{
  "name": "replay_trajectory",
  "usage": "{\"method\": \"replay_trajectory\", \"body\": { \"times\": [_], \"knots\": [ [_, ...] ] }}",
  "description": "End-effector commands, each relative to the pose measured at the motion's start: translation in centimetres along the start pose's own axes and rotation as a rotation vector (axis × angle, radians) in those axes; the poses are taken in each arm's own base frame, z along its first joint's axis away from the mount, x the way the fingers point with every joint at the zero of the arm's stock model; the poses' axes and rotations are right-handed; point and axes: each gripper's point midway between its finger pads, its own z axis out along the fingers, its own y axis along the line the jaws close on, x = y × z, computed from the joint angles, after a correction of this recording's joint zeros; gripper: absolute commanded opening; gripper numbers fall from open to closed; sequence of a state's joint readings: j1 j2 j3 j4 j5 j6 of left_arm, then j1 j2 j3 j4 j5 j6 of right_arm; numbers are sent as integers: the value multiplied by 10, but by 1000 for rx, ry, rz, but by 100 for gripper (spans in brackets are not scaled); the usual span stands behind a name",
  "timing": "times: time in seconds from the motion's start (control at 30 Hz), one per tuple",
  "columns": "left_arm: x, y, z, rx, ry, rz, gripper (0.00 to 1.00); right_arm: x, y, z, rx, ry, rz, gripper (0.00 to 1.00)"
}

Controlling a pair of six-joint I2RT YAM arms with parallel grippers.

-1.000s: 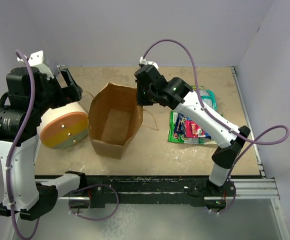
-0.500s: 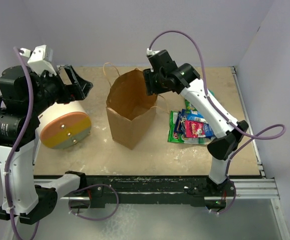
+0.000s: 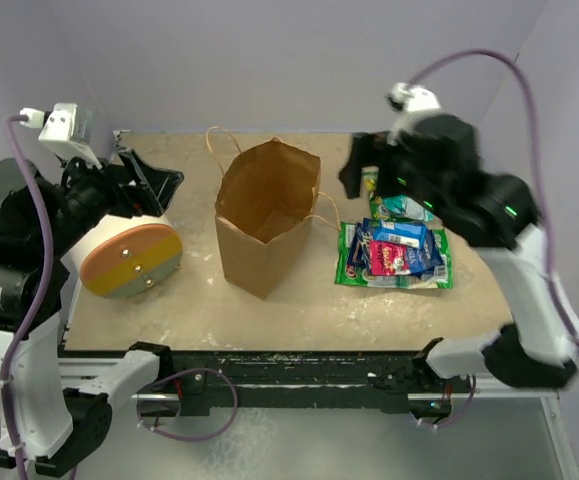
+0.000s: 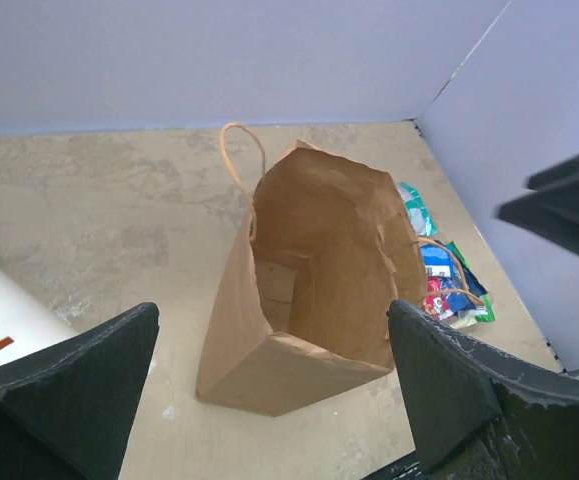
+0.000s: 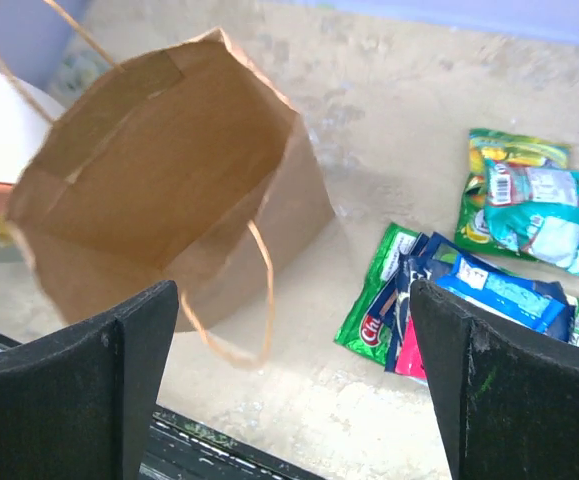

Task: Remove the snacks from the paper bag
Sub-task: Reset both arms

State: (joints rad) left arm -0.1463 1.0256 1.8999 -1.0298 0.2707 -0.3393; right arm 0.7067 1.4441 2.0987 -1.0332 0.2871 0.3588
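The brown paper bag [image 3: 267, 215] stands upright and open mid-table, with its loop handles hanging loose. No packet shows inside it [image 4: 319, 260] [image 5: 159, 190]. The snacks [image 3: 397, 250] lie on the table right of the bag. A red-pink, dark blue and green-edged pile [image 5: 449, 300] is nearer, with a green-yellow and a teal packet [image 5: 534, 205] behind it. My right gripper [image 3: 362, 172] hovers high between bag and snacks, open and empty [image 5: 291, 300]. The left gripper [image 3: 152, 183] is left of the bag, also open and empty [image 4: 272, 330].
A white cylinder with an orange-yellow round end [image 3: 129, 258] lies left of the bag under my left arm. The white walls close in at the back and right. The table's front rail [image 3: 299, 365] runs along the near edge.
My right gripper has opened, let go of the bag's rim, and risen to the right. The bag, held by its rim a second ago, now stands upright on its own.
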Motion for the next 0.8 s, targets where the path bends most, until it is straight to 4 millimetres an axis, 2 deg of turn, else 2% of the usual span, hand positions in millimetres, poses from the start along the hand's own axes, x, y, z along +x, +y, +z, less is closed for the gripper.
{"method": "replay_trajectory", "body": {
  "times": [0.0, 0.13, 0.27, 0.4, 0.57, 0.77],
  "knots": [
    [-20, -18, -17, 82, -127, 59, 99, -31, -32, -85, -12, -312, 118, 99],
    [-17, -18, -31, 71, -170, 48, 99, -34, -48, -144, -81, -492, 241, 99],
    [-11, -15, -44, 47, -196, 24, 99, -29, -61, -174, -105, -576, 338, 99],
    [-4, -13, -57, 39, -234, 9, 99, -21, -66, -181, -122, -608, 381, 99],
    [-2, -11, -74, 16, -287, 8, 99, -9, -65, -173, -128, -586, 405, 100],
    [4, -9, -76, 7, -273, 7, 99, 0, -80, -165, -41, -565, 470, 99]
  ]
}}
